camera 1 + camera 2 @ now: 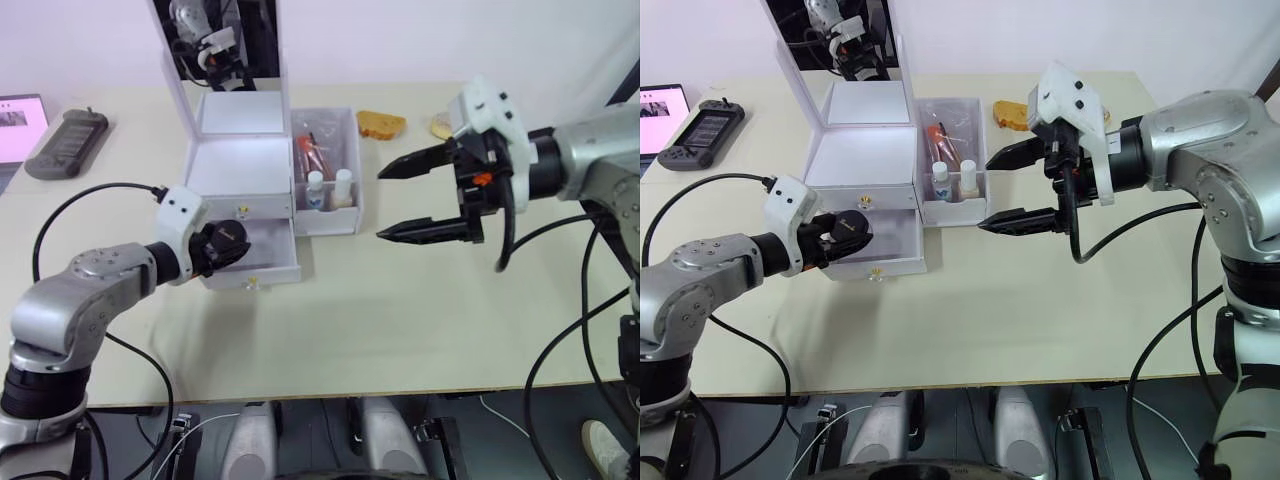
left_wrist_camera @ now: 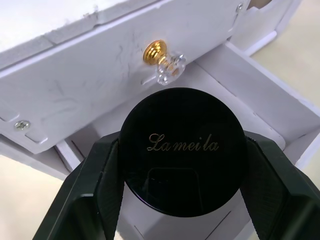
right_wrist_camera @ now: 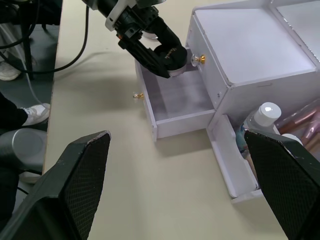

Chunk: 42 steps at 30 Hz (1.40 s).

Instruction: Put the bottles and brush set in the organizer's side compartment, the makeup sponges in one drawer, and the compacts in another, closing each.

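So the left gripper [image 1: 845,232] has its fingers clamped on a round black compact [image 2: 183,150] with gold "Lameila" script on the lid, holding it right over the lower drawer [image 3: 177,102] of the white organizer [image 1: 243,165]. That drawer is pulled out, and the part of its inside you can see looks bare. The upper drawer [image 2: 115,82] is pushed in, and its gold knob [image 2: 156,50] sits just above the compact in the left wrist view.

The right gripper [image 1: 425,197] hangs over the tabletop [image 1: 420,320] just to the right of the organizer, fingers spread wide apart and gripping nothing.

The side compartment [image 1: 952,170] on the organizer's right side already has the two white-capped bottles [image 1: 329,189] standing next to each other at its front end, with the brush set [image 1: 312,152] lying behind them. The mirror lid [image 1: 830,45] is standing up.

Off to the left on the tabletop there's a dark handheld console [image 1: 702,133], and a yellowish spongy piece [image 1: 381,124] sits past the organizer near the far edge.
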Motion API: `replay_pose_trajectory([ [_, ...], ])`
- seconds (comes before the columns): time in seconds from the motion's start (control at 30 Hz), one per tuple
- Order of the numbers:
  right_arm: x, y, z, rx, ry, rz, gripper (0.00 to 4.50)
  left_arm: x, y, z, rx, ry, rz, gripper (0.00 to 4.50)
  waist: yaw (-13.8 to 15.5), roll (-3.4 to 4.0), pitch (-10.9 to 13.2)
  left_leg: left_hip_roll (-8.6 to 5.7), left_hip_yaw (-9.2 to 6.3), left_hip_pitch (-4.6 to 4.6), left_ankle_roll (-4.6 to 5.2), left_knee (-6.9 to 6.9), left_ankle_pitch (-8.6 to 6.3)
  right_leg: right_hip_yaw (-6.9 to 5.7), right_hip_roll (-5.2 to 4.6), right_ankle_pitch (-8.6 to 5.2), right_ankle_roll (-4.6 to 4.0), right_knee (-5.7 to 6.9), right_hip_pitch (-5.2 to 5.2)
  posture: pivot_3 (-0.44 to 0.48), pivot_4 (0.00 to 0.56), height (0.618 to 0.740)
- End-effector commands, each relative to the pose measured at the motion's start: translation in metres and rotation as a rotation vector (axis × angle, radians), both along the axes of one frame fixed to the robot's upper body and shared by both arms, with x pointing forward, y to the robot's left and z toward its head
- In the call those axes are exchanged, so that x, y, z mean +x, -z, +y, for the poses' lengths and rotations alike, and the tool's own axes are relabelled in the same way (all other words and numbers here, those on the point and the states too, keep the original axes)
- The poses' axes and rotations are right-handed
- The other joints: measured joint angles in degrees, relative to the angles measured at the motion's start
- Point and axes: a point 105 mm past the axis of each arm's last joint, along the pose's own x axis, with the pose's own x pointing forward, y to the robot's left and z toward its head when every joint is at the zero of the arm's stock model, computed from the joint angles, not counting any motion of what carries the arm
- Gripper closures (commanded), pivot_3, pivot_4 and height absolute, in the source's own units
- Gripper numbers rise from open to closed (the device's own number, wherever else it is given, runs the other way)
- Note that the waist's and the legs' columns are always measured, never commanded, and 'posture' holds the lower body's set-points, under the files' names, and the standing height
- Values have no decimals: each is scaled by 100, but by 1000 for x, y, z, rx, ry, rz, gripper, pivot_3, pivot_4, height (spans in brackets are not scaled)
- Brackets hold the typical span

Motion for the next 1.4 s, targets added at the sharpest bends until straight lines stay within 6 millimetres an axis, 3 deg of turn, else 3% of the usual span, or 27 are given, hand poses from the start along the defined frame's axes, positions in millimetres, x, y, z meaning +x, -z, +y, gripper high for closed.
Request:
replay_pose_trajectory([
  [0.03,-4,-11,-1,7,-4,-60,0,-2,-8,-3,14,14,-50,1844,2,0,0,0,0,0,0,0,0,0,0,0,0,0,0,0,150,740],
  [0.1,-3,-11,-1,7,-3,-58,0,-2,-7,-3,4,6,-46,1844,4,0,0,0,0,0,0,-1,0,0,0,0,0,0,0,0,150,740],
  [0.23,-2,-11,-1,8,-1,-61,0,-2,-7,-3,7,8,-42,54,2,0,0,0,0,0,0,-1,0,0,0,0,0,0,0,0,150,740],
  [0.57,-1,-9,-3,10,0,-49,0,-6,-16,-2,-6,28,-55,54,2,0,0,0,0,0,0,-1,0,0,0,0,0,0,0,0,150,740],
  [0.77,14,-2,-26,79,84,-76,0,-27,-47,10,-61,128,-162,54,-5,-2,-1,0,1,0,0,0,0,0,0,0,0,-1,0,0,150,740],
  [0.87,21,1,-46,152,129,-109,0,-33,-62,40,-81,77,-211,54,1,-2,-1,0,1,0,0,-1,0,0,0,0,0,-1,0,0,150,740],
  [1.0,32,18,-76,184,225,-140,0,-41,-54,97,9,-107,-157,54,-16,1,0,1,4,5,0,-3,0,1,0,-1,0,-1,1,0,150,740],
  [1.13,40,56,-130,141,399,-99,0,-47,-43,155,-24,-400,-207,54,7,0,0,1,5,21,0,-2,0,1,-1,-2,0,-1,16,0,150,740],
  [1.27,42,61,-157,262,496,-92,0,-76,-5,172,-77,-483,-217,54,-46,6,-1,-2,19,32,0,-1,0,8,-11,-1,-1,-6,29,0,150,740],
  [1.4,38,74,-177,277,559,-82,0,-107,24,182,-78,-550,-198,54,-63,-8,-3,3,29,55,0,-11,-1,18,-6,-2,0,-6,37,0,150,740],
])
